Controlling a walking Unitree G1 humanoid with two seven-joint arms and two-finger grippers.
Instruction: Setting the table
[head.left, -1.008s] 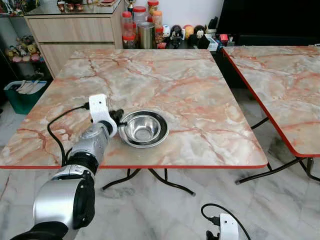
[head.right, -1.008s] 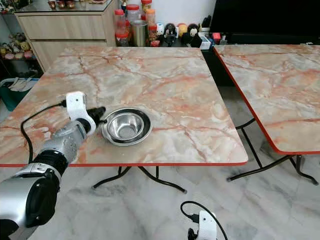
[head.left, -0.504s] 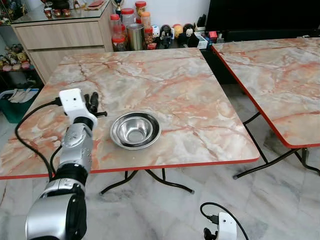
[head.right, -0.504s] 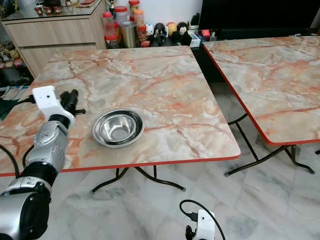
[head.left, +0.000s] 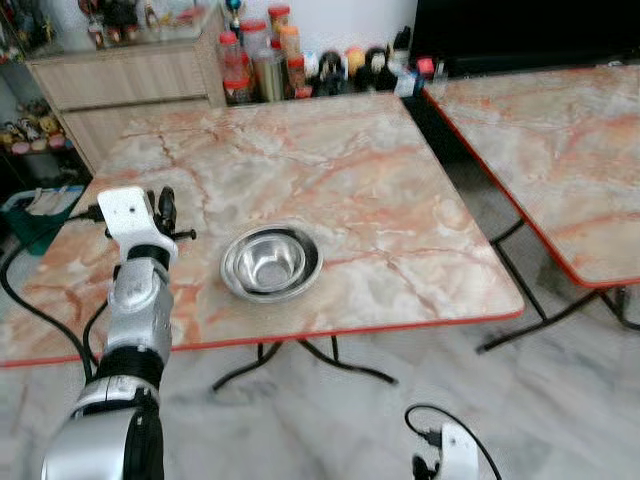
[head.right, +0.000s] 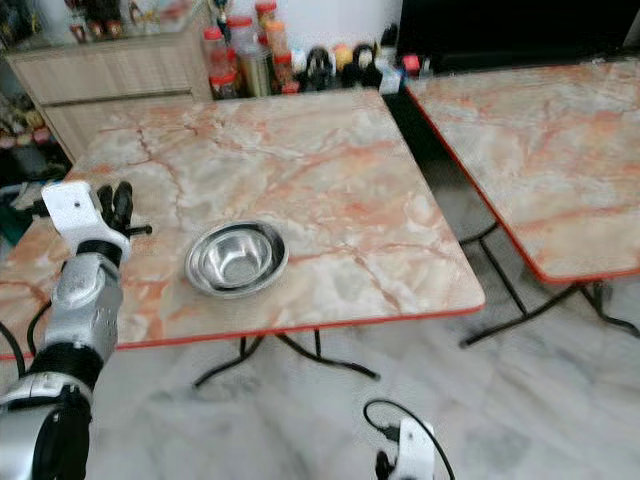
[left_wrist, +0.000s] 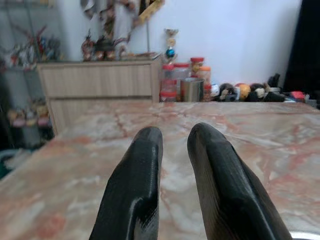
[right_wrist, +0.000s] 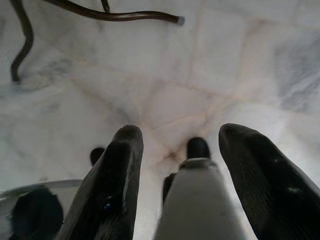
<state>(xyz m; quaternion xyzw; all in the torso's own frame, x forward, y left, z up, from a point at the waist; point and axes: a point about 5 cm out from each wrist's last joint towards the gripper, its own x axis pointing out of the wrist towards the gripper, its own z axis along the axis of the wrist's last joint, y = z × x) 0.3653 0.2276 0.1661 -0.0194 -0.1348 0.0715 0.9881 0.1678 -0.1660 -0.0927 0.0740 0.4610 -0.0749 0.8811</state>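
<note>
Two shiny steel bowls (head.left: 271, 262), the smaller nested in the larger, stand upright on the marble-patterned table (head.left: 400, 230), near the table's front edge and left of centre. My left gripper (head.left: 165, 205) hovers over the table a hand's width to the left of the bowls, apart from them, pointing toward the far side. In the left wrist view its two black fingers (left_wrist: 140, 175) stand open a narrow gap with nothing between them. My right gripper (right_wrist: 180, 132) hangs low over the tiled floor, open and empty; its white wrist camera (head.left: 455, 455) shows below the table's front edge.
A second marble table (head.left: 560, 150) stands close on the right, with a gap between the two. Behind are a wooden sideboard (head.left: 140, 75), jars and a metal canister (head.left: 265, 60). A teal bin (head.left: 35, 205) sits at the far left. Black table legs (head.left: 330, 360) spread underneath.
My left gripper has let go of the bowls' left rim and drawn back to the left, turning toward the far side. The bowls stay put. The camera has shifted slightly.
</note>
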